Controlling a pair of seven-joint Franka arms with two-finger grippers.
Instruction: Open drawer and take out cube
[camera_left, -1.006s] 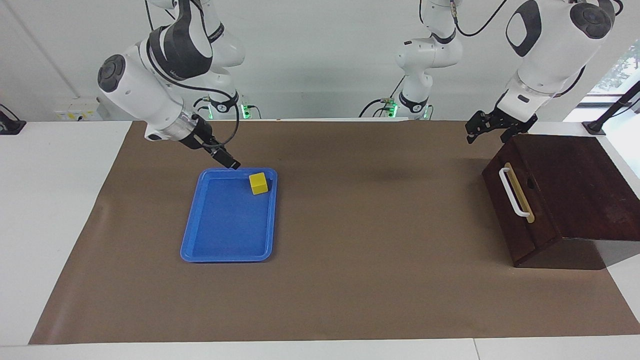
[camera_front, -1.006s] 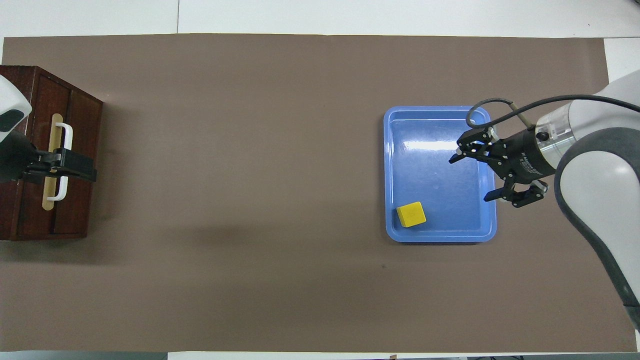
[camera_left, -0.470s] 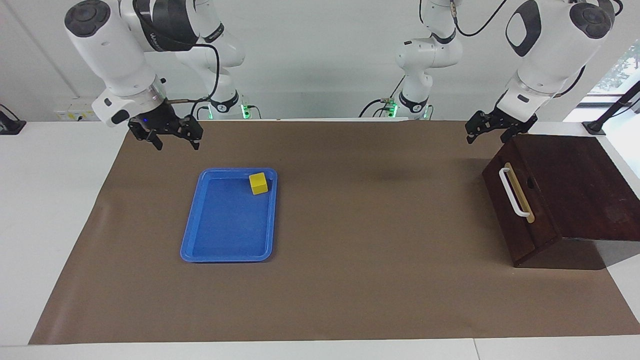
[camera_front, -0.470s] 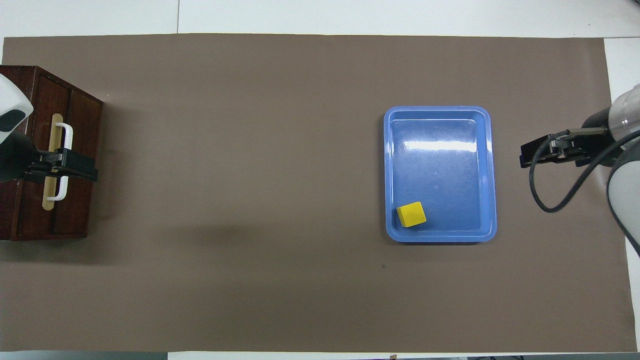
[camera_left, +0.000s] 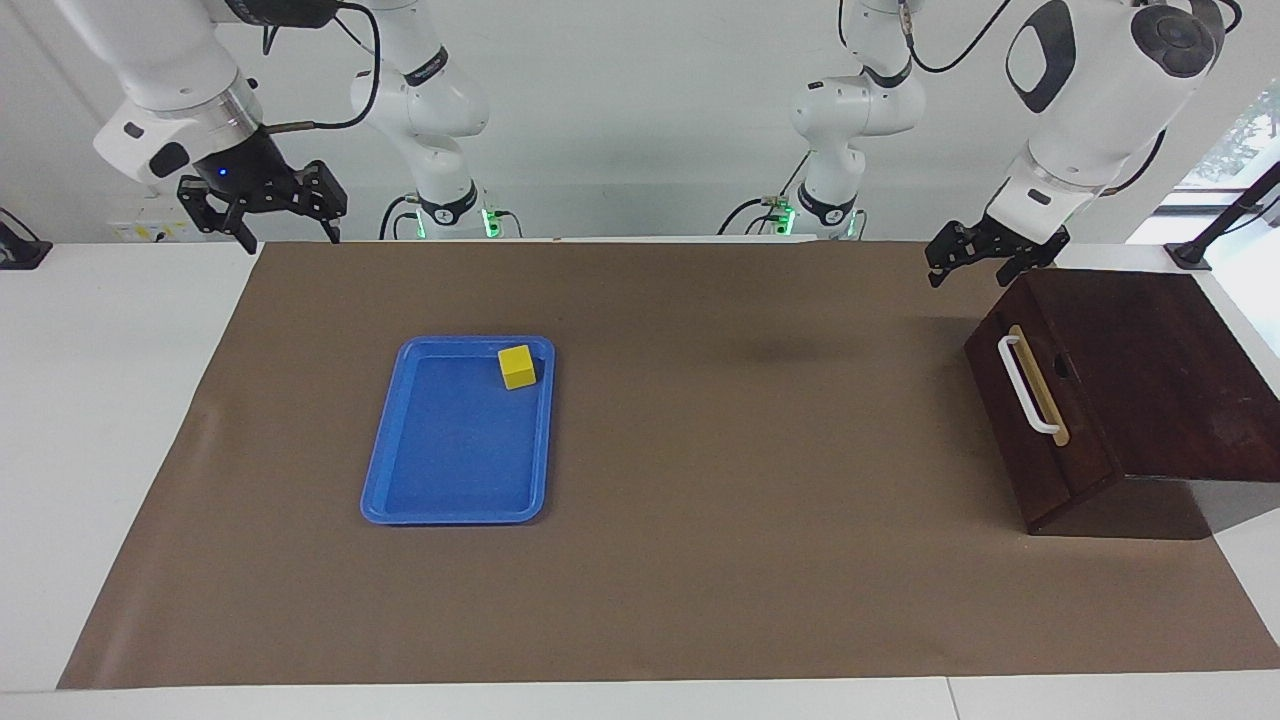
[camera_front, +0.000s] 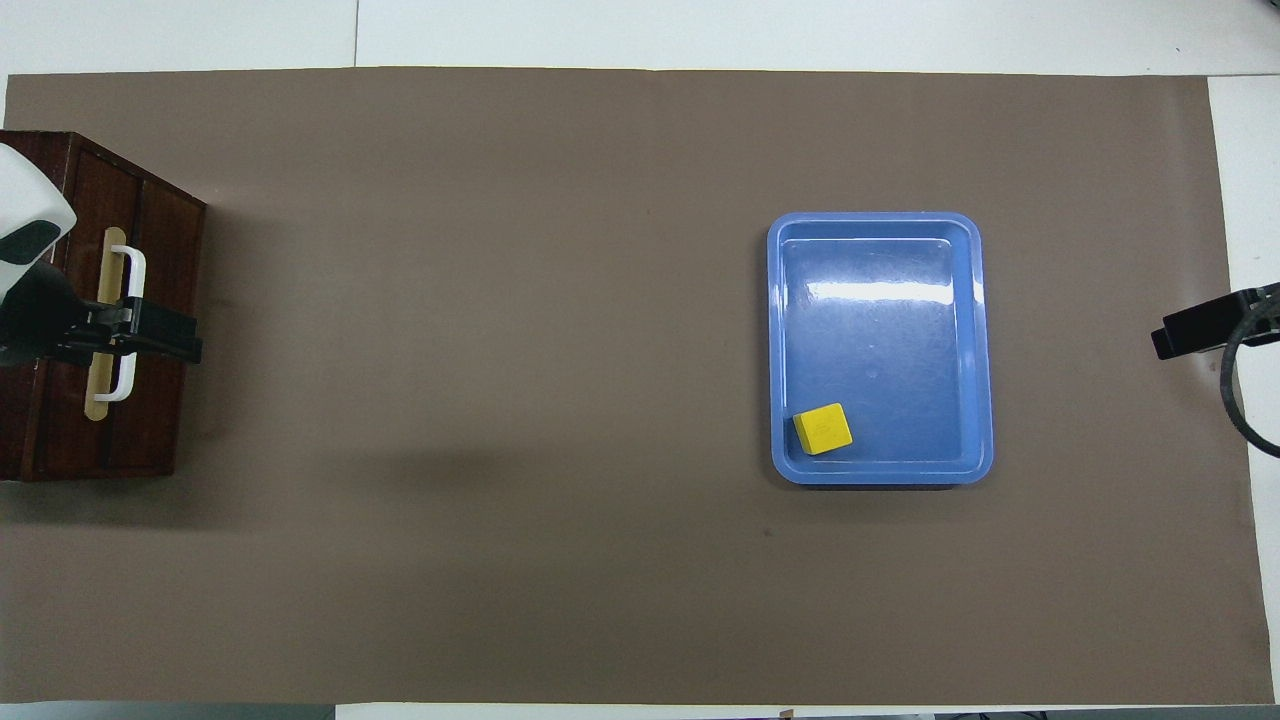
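Right gripper (camera_left: 262, 215): it is held high above the edge of the brown paper mat (camera_left: 700, 560) at the right arm's end of the table, about midway between the robots' side and the far side. Its two black fingers are spread wide apart, and nothing is carried between them. In the overhead view only a black part of it (camera_front: 1205, 325) is seen at the frame's edge.

Left gripper (camera_left: 968, 255): it is suspended over the mat just beside the dark brown wooden box (camera_left: 1150, 380), in front of the middle of the drawer front. Its fingers are spread wide apart. No contact with the box is seen in the facing view. In the overhead view its black body (camera_front: 140, 335) is overlaid on the handle.

The dark brown wooden drawer front (camera_left: 1035, 410) is seated flush in the box, so the drawer is closed. A white bar handle (camera_left: 1025, 385) is mounted on a tan strip on that front.

The small bright yellow cube (camera_left: 517, 366) is located in the shallow blue rectangular plastic tray (camera_left: 400, 480), well apart from the box. It is placed flat on the tray floor in the corner nearest the robots, on the side toward the left arm's end of the table. It is touched by neither gripper.
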